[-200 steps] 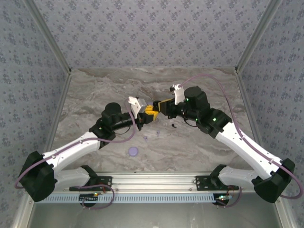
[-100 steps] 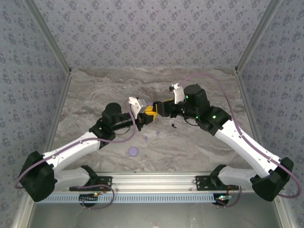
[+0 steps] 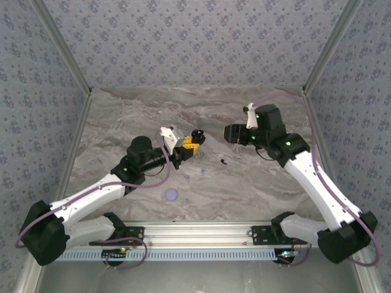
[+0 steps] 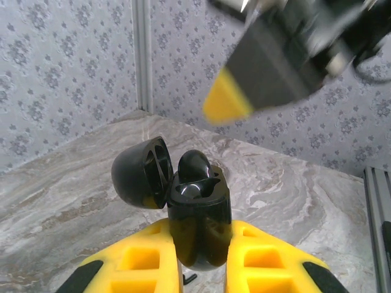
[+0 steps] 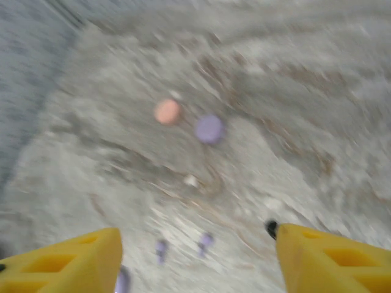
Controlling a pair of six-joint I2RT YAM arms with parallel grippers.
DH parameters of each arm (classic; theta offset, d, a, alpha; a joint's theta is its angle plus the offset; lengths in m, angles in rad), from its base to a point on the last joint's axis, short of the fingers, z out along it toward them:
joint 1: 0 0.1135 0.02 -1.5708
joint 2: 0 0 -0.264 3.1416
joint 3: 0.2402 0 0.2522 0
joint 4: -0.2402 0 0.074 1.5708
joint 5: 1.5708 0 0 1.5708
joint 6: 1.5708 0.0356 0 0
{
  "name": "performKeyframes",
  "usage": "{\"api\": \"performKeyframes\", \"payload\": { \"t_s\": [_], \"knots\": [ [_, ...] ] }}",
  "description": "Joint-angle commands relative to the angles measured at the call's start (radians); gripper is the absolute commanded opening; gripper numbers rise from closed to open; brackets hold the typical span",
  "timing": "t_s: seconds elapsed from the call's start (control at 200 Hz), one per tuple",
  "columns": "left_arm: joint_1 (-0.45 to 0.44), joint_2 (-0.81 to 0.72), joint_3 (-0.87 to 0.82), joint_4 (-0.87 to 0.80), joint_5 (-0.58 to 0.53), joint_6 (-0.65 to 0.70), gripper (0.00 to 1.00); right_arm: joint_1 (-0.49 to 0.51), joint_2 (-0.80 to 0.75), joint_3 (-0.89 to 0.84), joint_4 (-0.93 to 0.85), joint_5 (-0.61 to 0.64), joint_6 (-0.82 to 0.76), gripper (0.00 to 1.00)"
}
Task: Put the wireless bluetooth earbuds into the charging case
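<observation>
Clamping the black charging case [image 4: 197, 207], lid [image 4: 142, 174] flipped open, the left gripper [image 4: 201, 256] showed 1 black earbud [image 4: 194, 168] seated up close. The right gripper [image 5: 195, 253] gaped wide and empty above 2 lavender earbuds [image 5: 206, 240] and 1 loose black earbud [image 5: 271, 227] on the blurred table [image 5: 305, 122].

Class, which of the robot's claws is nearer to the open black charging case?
Left. The left claw grips the charging case; the right claw hangs open, apart, off to its right.

the right wrist view is blurred, its lavender earbuds [image 5: 206, 241] smudges; the charging case [image 4: 198, 204] hides its base inside the left pincer [image 4: 204, 253].
</observation>
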Motion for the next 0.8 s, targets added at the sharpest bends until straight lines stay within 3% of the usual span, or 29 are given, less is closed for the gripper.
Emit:
{"api": "performKeyframes", "payload": {
  "t_s": [0.0,0.12,0.475,0.795],
  "knots": [
    [-0.009,-0.038,-0.002,0.001,-0.034,0.025,0.02,0.001,0.098,-0.066,-0.098,0.031,-0.019,0.61],
    [-0.009,-0.050,-0.010,-0.002,-0.039,0.025,0.02,0.020,0.212,-0.090,-0.056,0.058,-0.081,0.53],
    [-0.009,-0.060,-0.011,-0.010,-0.041,0.021,0.02,0.107,0.532,-0.032,0.044,0.146,-0.227,0.46],
    [-0.009,-0.087,-0.017,-0.029,-0.050,0.025,0.02,0.138,0.670,0.044,0.027,0.243,-0.235,0.39]
  ]
}}
